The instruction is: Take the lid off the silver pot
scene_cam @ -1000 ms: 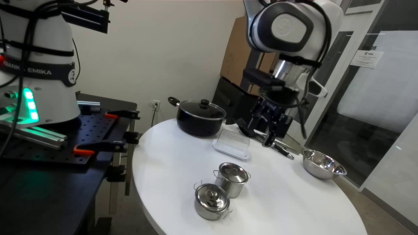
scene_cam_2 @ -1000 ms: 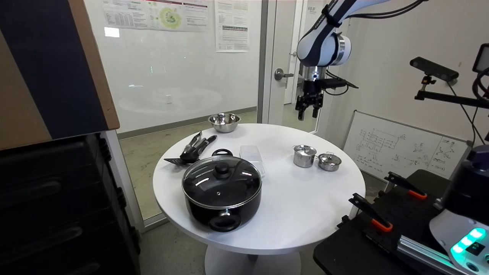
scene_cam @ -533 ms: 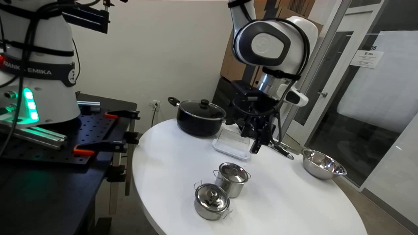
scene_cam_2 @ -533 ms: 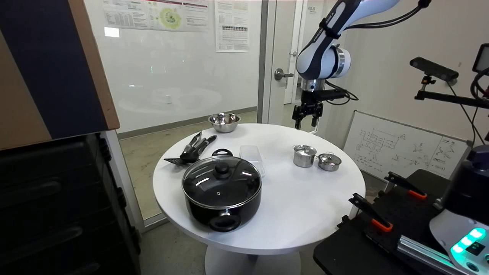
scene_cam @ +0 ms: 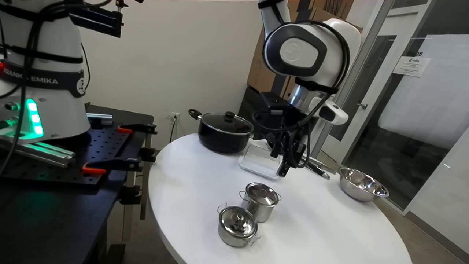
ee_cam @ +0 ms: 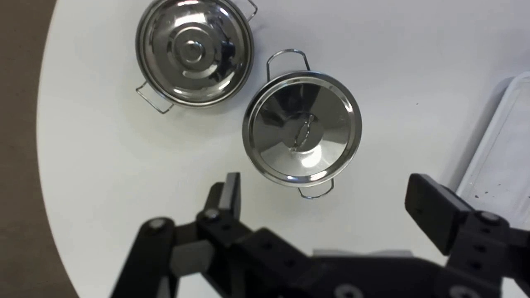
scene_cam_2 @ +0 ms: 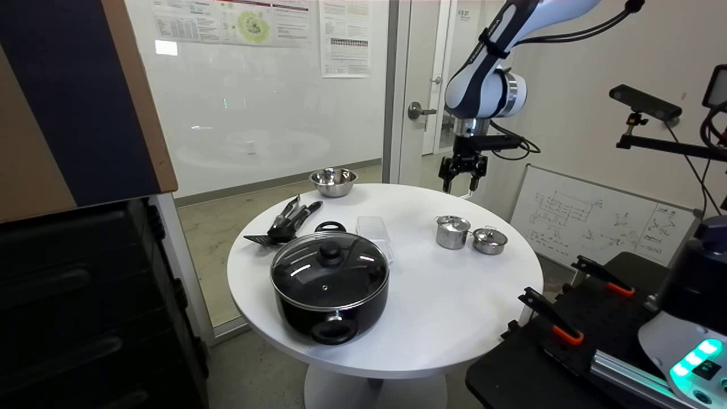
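"How's the arm (scene_cam_2: 483, 68) standing?"

"Slanting down in an exterior view, then bent at the wrist (scene_cam: 301, 97) so the hand (scene_cam_2: 461, 186) points downward."

"And the fingers (ee_cam: 432, 209)?"

"Spread well apart, facing each other in the wrist view. Lights (scene_cam: 35, 118) glow green on the base (scene_cam: 62, 110)."

"FRANK… EMIKA" on robot base band (scene_cam: 44, 79); writing on whiteboard (scene_cam_2: 599, 215) illegible

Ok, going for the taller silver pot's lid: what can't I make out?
Inside of the taller silver pot: hidden by its lid, every view.
Tray: cut off by right edge, wrist view.
Utensils: partly behind the fingers in an exterior view.
Whiteboard writing: too small to read in an exterior view.
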`<action>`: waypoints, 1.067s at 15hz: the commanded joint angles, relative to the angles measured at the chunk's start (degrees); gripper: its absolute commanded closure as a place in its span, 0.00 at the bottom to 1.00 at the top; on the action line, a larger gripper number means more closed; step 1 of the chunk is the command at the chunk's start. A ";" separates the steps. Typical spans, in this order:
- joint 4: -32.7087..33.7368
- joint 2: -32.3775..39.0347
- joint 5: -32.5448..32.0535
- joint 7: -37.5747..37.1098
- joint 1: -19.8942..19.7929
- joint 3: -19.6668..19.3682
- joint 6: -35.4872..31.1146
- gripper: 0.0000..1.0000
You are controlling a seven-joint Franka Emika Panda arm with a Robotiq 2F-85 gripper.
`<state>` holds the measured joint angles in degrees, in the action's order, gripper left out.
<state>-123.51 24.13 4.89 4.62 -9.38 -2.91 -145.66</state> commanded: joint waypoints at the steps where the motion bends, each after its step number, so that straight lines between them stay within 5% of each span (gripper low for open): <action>1: -1.73 0.05 4.24 -0.57 -1.52 0.37 -0.99 0.00; 16: 1.19 8.16 12.01 -7.28 -1.77 1.97 -7.14 0.00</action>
<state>-123.70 30.79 14.82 -0.98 -11.04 -1.63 -151.28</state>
